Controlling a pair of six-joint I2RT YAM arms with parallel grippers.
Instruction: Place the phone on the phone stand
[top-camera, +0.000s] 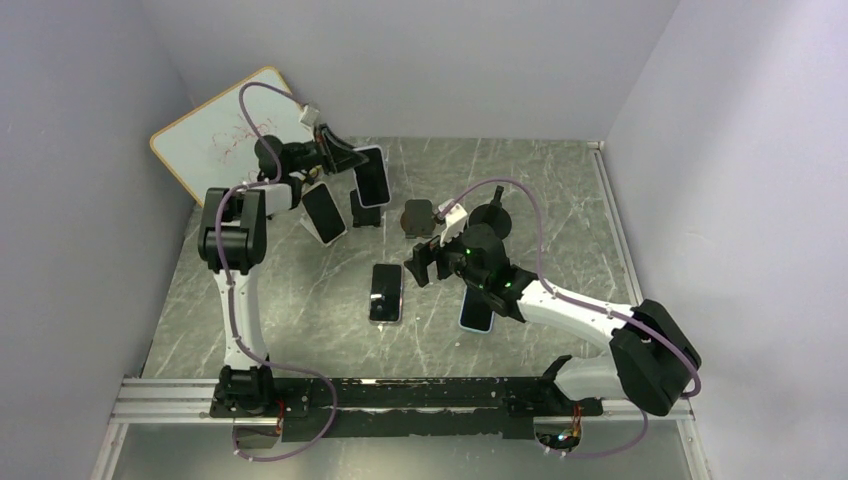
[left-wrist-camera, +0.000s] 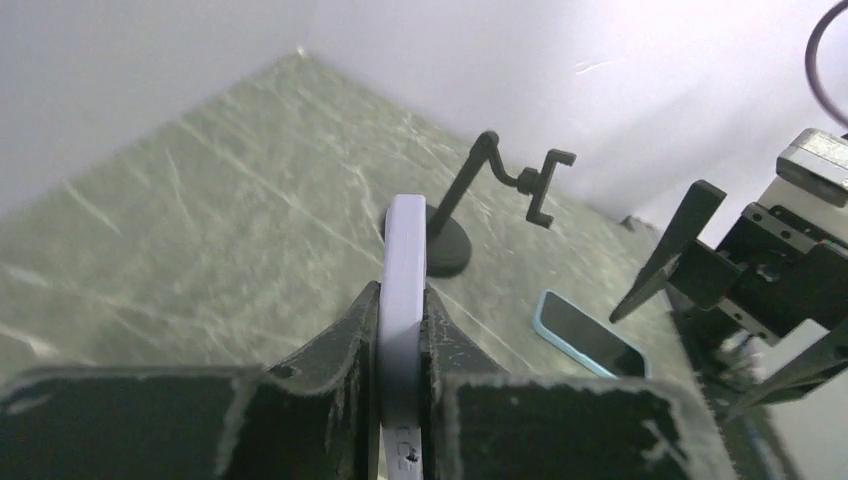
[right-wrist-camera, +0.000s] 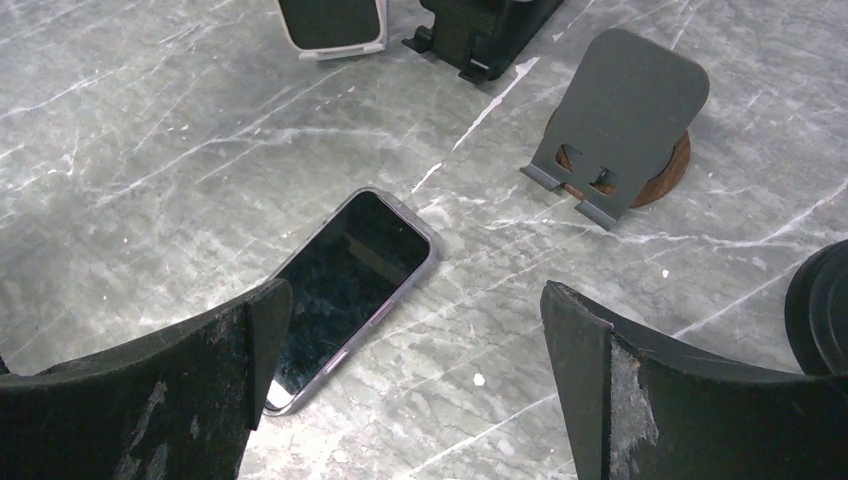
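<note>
the left wrist view shows the held phone (left-wrist-camera: 405, 240) edge-on, a thin pale strip squeezed tight between the two fingers (left-wrist-camera: 340, 350) of the left gripper (left-wrist-camera: 402, 292). only the top view shows its dark screen, and that it is tilted and near a small black stand (top-camera: 365, 212). past those fingertips a tall arm stand (left-wrist-camera: 455, 215) rises from a round foot. to their right a blue phone (left-wrist-camera: 588, 335) lies flat.

the right gripper (right-wrist-camera: 412, 290) has its fingers spread wide with nothing in them. a purple-edged phone (right-wrist-camera: 345, 280) lies flat on the grey marble table (right-wrist-camera: 150, 150), just ahead of the left fingertip. farther ahead of the right fingertip sits a grey stand (right-wrist-camera: 620, 110) on a round wooden foot, with bare table in between. in the top view, walls (top-camera: 400, 60) close in the table at the back and both sides.
</note>
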